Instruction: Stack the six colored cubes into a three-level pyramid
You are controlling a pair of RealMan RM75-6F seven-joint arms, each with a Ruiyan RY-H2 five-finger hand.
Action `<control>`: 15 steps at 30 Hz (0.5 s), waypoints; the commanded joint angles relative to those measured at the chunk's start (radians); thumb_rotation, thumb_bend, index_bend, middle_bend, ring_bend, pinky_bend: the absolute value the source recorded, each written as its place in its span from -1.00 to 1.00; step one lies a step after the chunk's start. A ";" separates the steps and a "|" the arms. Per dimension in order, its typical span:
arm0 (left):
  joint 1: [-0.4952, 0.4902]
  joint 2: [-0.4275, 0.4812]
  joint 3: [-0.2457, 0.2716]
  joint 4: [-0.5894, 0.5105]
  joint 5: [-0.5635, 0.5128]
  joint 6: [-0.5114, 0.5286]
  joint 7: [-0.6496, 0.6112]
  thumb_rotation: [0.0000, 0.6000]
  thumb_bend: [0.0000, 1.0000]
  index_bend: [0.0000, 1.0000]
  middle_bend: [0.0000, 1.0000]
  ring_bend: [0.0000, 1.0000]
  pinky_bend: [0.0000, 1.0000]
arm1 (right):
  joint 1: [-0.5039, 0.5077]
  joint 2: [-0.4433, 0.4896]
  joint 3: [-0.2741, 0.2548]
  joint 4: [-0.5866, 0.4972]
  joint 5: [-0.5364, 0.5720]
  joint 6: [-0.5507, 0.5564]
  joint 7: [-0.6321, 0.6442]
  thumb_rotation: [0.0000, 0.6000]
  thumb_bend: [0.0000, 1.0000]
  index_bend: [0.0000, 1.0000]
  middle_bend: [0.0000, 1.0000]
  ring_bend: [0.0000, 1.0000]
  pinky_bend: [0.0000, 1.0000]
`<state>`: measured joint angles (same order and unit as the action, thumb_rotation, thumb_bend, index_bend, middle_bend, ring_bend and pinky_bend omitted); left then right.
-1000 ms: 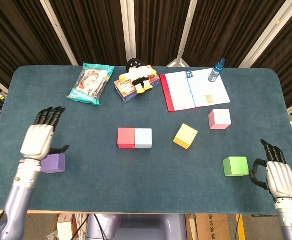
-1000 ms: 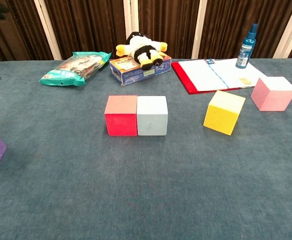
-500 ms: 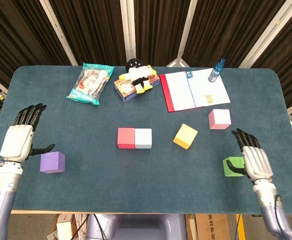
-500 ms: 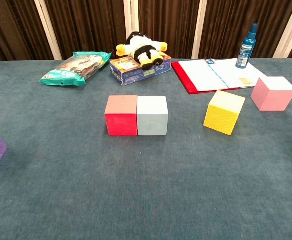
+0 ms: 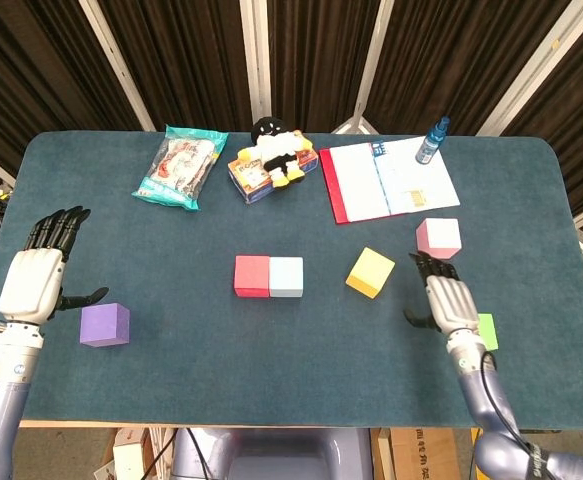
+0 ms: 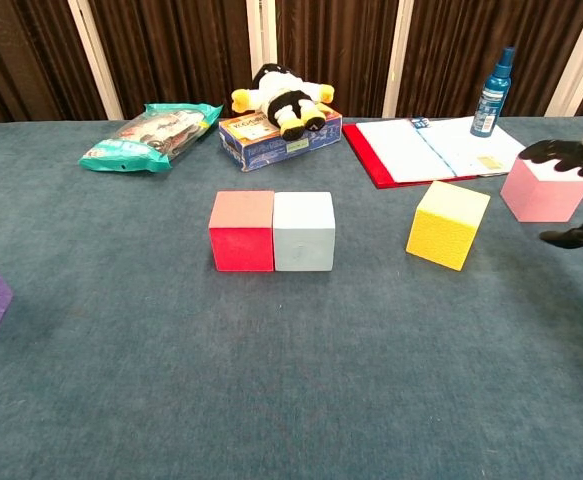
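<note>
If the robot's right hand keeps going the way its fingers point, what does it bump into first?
Probably the pink cube. The right hand points up the table, fingertips just short of it; the hand is a little above the table.

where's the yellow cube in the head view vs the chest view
Head view: yellow cube sits right of centre, turned at an angle.
Chest view: it is right of centre, mid-height.
Shared landmark: the pink cube lies just beyond it to the right.
</note>
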<state>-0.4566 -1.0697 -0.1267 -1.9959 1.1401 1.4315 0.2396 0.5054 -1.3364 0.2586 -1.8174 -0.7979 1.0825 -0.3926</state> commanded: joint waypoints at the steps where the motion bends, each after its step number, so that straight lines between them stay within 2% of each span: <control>1: 0.002 -0.002 -0.004 0.002 0.001 -0.003 0.002 1.00 -0.90 -1.00 -0.94 -1.00 -1.00 | 0.031 -0.039 0.011 0.025 0.032 -0.001 -0.023 1.00 -0.32 -1.00 -1.00 -1.00 -1.00; 15: 0.019 -0.015 -0.028 0.005 0.002 -0.022 0.013 1.00 -0.90 -1.00 -0.94 -1.00 -1.00 | 0.117 -0.185 0.028 0.175 0.080 0.032 -0.057 1.00 -0.32 -1.00 -1.00 -1.00 -1.00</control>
<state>-0.4381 -1.0844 -0.1550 -1.9914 1.1419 1.4101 0.2522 0.6159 -1.5143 0.2828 -1.6501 -0.7213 1.1106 -0.4512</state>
